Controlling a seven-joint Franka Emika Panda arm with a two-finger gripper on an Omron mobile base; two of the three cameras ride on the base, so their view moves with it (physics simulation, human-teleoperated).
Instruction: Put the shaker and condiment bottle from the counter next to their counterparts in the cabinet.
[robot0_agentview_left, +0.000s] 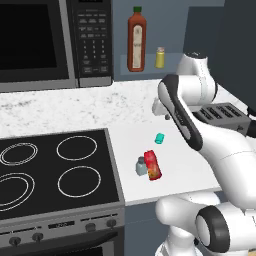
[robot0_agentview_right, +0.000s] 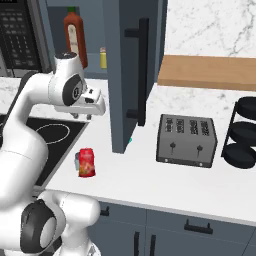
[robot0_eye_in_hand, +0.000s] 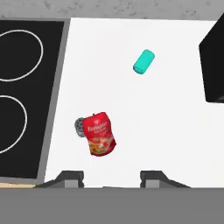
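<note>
- The plain white counter (robot0_agentview_left: 135, 135) runs below the gripper (robot0_eye_in_hand: 111, 177), bounded on one side by the black glass cooktop (robot0_agentview_left: 55, 170) with its white ring burners and on the other by the dark grey four-slot toaster (robot0_agentview_right: 186, 140).
- In the hand view, bare worktop lies all around the items, and a dark block cuts in at the right edge.
- The gripper hangs in the air above the counter, touching nothing; its two dark finger tips (robot0_eye_in_hand: 70, 177) stand a modest gap apart with nothing between them.
- Below and ahead of the gripper stands the short, stubby bright-red condiment bottle (robot0_eye_in_hand: 99, 134) with an orange-yellow label, near the counter's front edge.
- The small pale grey-blue glassy shaker (robot0_agentview_left: 141, 166) with a dark grey cap touches the red bottle on the cooktop side.
- A tiny teal cylinder (robot0_eye_in_hand: 143, 61) lies on its side farther out from the gripper, well apart from the pair.
- Beyond the gripper, the blue-grey open cabinet niche (robot0_agentview_left: 150, 67) holds a tall orange-red sauce bottle (robot0_agentview_left: 136, 40) with a pale label and, just beside it, a small yellow shaker (robot0_agentview_left: 160, 57) with a light cap.
- The black microwave (robot0_agentview_left: 55, 40) sits next to that niche, and the blue-grey cabinet door (robot0_agentview_right: 132, 70) stands open.
</note>
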